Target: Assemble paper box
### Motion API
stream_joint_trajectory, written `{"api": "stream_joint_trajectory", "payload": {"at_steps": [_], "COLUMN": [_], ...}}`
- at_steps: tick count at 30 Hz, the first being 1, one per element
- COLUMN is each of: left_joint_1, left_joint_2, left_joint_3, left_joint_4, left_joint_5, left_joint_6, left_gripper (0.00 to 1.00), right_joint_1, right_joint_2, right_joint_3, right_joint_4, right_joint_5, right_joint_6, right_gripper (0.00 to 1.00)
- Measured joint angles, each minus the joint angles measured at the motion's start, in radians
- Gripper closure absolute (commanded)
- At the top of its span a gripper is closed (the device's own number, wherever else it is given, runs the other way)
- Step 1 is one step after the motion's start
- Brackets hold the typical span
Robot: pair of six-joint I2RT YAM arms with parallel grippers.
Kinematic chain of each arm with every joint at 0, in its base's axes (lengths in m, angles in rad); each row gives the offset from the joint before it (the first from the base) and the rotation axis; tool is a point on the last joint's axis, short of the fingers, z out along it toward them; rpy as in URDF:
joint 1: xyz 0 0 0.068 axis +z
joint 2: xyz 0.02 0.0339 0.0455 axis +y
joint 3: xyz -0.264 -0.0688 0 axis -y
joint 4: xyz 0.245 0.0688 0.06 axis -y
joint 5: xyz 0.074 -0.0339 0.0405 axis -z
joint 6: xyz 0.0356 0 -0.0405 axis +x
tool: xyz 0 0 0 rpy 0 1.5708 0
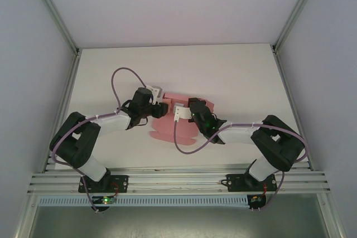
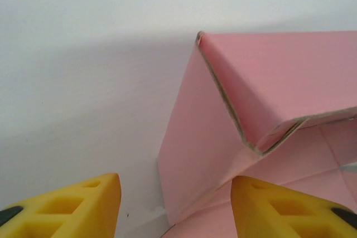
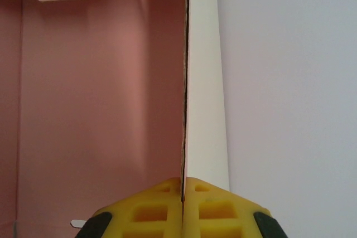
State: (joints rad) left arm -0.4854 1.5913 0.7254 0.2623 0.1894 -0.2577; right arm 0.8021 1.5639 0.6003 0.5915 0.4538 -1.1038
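Pink paper box (image 3: 100,110), edges cut off; right claw (image 3: 183,187) pinches it.

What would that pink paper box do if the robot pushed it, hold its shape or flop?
Probably floppy: the paper box is thin card, its wall a mere line edge-on where the right gripper pinches it. Likely light, so a push would slide it over the table. Its half-folded flap would probably bend or spring rather than stay put.
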Motion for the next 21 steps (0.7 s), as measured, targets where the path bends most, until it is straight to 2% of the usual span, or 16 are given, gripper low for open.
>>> {"api": "stream_joint_trajectory", "payload": {"at_steps": [7,11,13,17,19,21], "left_joint_1": [-0.003,-0.02,-0.038,-0.102,-0.123,-0.136], "left_joint_2": [0.041,0.041,0.041,0.061,0.088,0.113], "left_joint_3": [0.0,0.0,0.0,0.013,0.032,0.045], "left_joint_4": [0.079,0.082,0.082,0.083,0.095,0.114], "left_joint_5": [0.016,-0.028,-0.089,-0.271,-0.346,-0.392], "left_joint_6": [0.014,0.016,0.013,-0.005,-0.017,-0.02], "left_gripper": [0.72,0.73,0.8,0.87,0.95,1.0], "right_joint_1": [-0.002,-0.002,-0.002,-0.002,-0.005,-0.01], "right_joint_2": [0.0,0.0,0.0,-0.001,-0.005,-0.008], "right_joint_3": [0.0,0.003,0.003,0.003,0.005,0.01], "right_joint_4": [-0.001,-0.005,-0.005,-0.009,-0.018,-0.023], "right_joint_5": [-0.006,-0.008,-0.009,-0.017,-0.023,-0.027], "right_joint_6": [0.002,0.002,0.002,0.007,0.011,0.018], "right_gripper": [1.0,1.0,1.0,1.0,1.0,1.0]}}
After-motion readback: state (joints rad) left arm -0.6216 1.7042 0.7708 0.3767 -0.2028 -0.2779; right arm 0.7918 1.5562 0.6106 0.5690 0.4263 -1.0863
